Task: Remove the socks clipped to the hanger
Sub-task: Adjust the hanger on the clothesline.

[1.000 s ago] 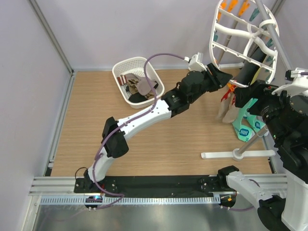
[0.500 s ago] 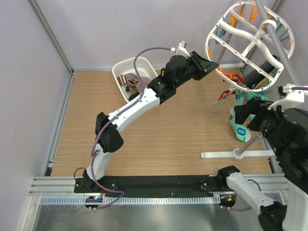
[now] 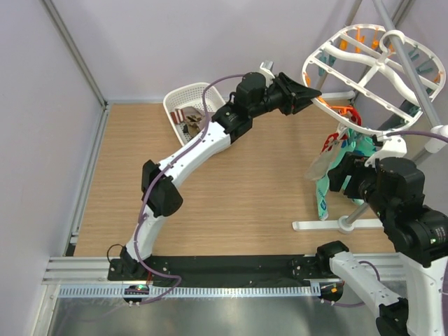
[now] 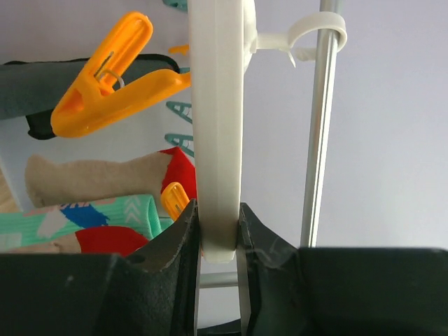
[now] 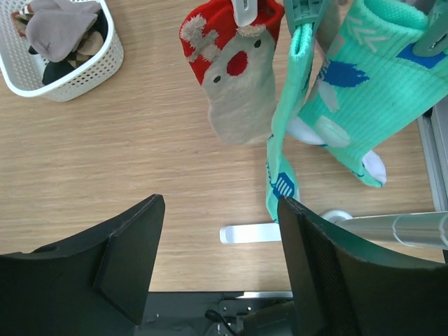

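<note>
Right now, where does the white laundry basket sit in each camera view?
Top external: basket upper centre-left.
Left wrist: not in it.
Right wrist: top-left corner.
Shared landmark: the teal socks, right of centre from above, lower left in the left wrist view, upper right in the right wrist view.

You have a white perforated laundry basket (image 3: pixel 173 122) sitting toward the far left of the wooden tabletop (image 3: pixel 231 203). On your right, a metal stand pole (image 3: pixel 416 77) rises from its white base bar (image 3: pixel 315 225) on that same tabletop.
</note>
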Available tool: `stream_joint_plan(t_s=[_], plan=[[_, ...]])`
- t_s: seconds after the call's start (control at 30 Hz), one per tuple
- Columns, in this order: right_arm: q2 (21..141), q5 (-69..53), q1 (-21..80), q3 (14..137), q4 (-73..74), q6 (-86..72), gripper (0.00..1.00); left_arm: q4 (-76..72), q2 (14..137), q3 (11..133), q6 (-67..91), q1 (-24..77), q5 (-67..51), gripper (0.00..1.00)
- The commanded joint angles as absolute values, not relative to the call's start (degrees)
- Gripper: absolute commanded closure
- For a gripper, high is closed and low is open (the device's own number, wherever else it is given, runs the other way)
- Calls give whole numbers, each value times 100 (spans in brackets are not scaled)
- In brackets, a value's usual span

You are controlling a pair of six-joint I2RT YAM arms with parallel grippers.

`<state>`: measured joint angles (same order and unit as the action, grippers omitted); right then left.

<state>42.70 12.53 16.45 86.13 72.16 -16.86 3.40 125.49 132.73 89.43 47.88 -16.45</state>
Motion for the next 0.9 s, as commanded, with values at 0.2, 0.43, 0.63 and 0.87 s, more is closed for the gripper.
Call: stream_joint_plan(t_s=[0.2, 0.43, 0.63, 0.87], plan=[[3973, 2291, 1661, 7217, 5591, -1801, 32, -264, 12533, 13439, 9387, 4667, -2215, 100], [4007, 2900, 1661, 6601, 4712, -1662, 34, -272, 12463, 13350, 9308, 4579, -2171, 99], [4253, 2751, 1661, 6285, 3982, -1661, 35, -308, 12507, 13377, 9325, 4553, -2206, 98], [4324, 2971, 1661, 5986, 3578, -1705, 49, -220, 12437, 13351, 9132, 4509, -2233, 88]])
